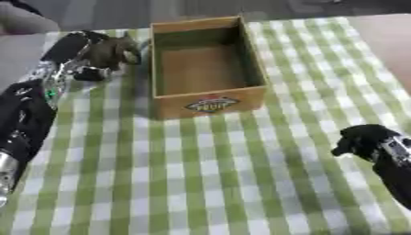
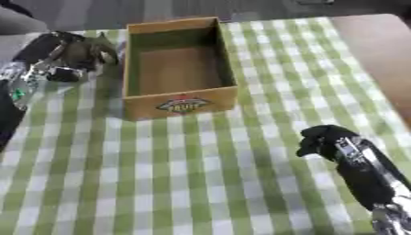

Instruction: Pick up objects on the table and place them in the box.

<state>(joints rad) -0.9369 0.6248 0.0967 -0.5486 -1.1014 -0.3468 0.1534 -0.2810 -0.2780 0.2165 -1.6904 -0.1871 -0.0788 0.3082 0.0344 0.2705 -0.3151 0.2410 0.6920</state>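
Right eye view shows right hand [image 2: 325, 140] forearm fuller.

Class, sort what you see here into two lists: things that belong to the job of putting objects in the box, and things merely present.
Belongs to the job:
- cardboard box, open, nothing visible inside
- brownish object, beside the box's left wall
- left hand, curled round that object
- right hand, fingers curled, holding nothing

Merely present:
- green checked tablecloth

The left hand [image 2: 60, 57] grips a brownish object [image 2: 90, 50] just left of the open box [image 2: 178, 106]; the right hand [image 2: 324, 137] is curled, empty.
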